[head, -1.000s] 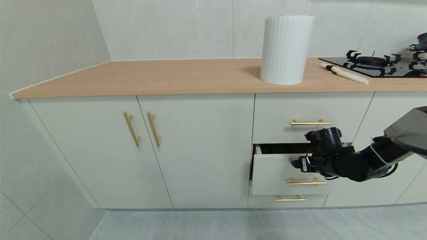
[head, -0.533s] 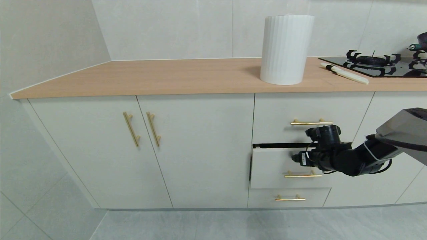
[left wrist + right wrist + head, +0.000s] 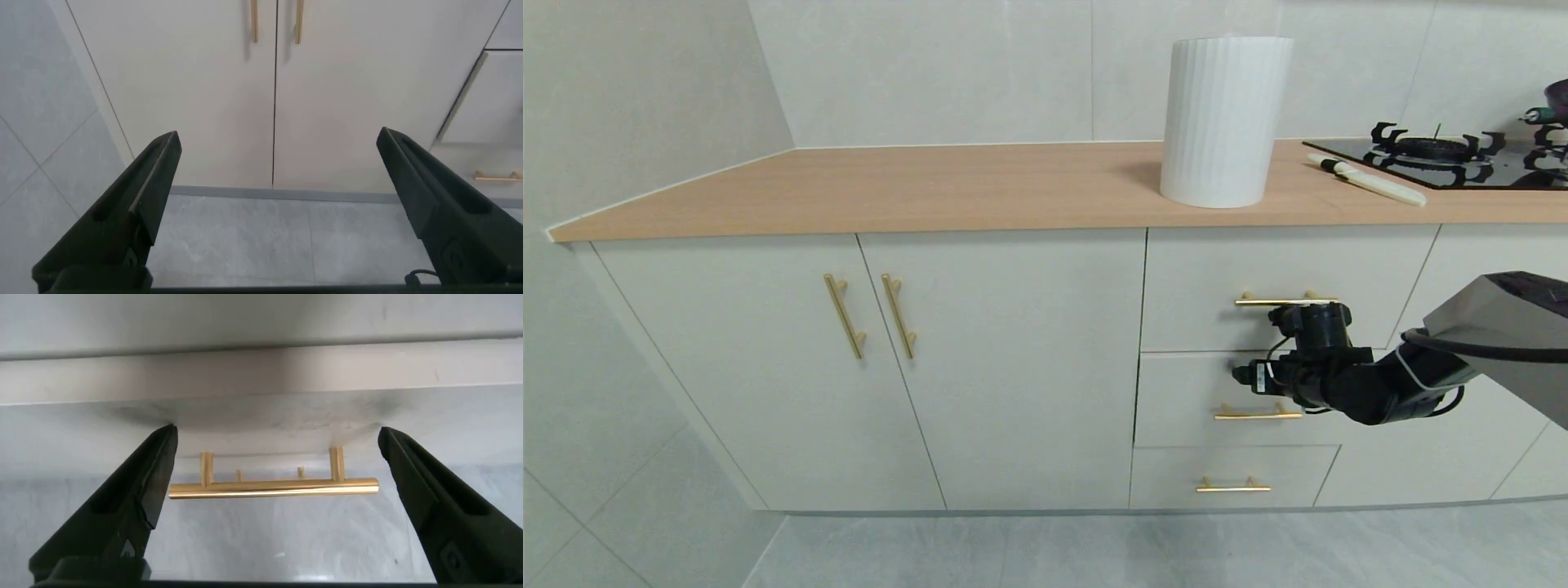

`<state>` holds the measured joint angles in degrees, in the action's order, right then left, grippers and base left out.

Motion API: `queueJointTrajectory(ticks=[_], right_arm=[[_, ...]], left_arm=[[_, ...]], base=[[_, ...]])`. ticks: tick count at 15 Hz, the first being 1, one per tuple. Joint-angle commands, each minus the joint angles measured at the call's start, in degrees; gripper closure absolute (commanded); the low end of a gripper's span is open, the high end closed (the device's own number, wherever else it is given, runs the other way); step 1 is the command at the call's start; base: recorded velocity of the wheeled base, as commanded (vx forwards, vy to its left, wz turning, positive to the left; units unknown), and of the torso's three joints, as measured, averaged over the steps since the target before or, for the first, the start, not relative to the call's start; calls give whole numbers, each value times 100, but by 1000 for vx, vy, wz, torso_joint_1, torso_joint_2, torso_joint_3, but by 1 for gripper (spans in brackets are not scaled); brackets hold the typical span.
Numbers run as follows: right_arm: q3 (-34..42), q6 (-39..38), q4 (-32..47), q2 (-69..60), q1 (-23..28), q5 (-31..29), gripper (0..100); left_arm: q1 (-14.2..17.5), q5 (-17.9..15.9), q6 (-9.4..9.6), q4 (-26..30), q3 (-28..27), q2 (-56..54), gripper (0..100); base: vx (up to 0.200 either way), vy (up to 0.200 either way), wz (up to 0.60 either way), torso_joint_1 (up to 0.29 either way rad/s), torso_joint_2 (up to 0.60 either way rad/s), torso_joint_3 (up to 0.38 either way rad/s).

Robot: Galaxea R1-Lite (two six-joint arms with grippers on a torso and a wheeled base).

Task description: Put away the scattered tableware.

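The middle drawer (image 3: 1184,400), pulled out a second before, was now almost flush with the cabinet front, and the right arm had followed it in. The right gripper (image 3: 275,441) sat close to the drawer face just above its gold handle (image 3: 274,487), fingers spread wide, holding nothing. The left gripper (image 3: 278,139) hung low, equally wide open and empty, facing the cabinet doors (image 3: 327,98). Farther back, on the wooden countertop (image 3: 931,188), a cream knife (image 3: 1372,183) lay at the hob's (image 3: 1437,163) edge, right of a white ribbed canister (image 3: 1223,122).
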<state>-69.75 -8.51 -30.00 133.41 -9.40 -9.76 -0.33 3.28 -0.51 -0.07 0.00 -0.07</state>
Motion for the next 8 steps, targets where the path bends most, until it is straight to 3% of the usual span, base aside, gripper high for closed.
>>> queueJointTrajectory(ticks=[1, 8], right_arm=[[-249, -2, -6, 185, 17, 1, 0], [-724, -10, -32, 422, 87, 1, 0]], left_arm=[[-2, 6, -2, -1, 0, 7, 0], [-2, 6, -2, -1, 0, 7, 0]], base=[[0, 0, 0, 0, 0, 0], [0, 0, 0, 0, 0, 0]])
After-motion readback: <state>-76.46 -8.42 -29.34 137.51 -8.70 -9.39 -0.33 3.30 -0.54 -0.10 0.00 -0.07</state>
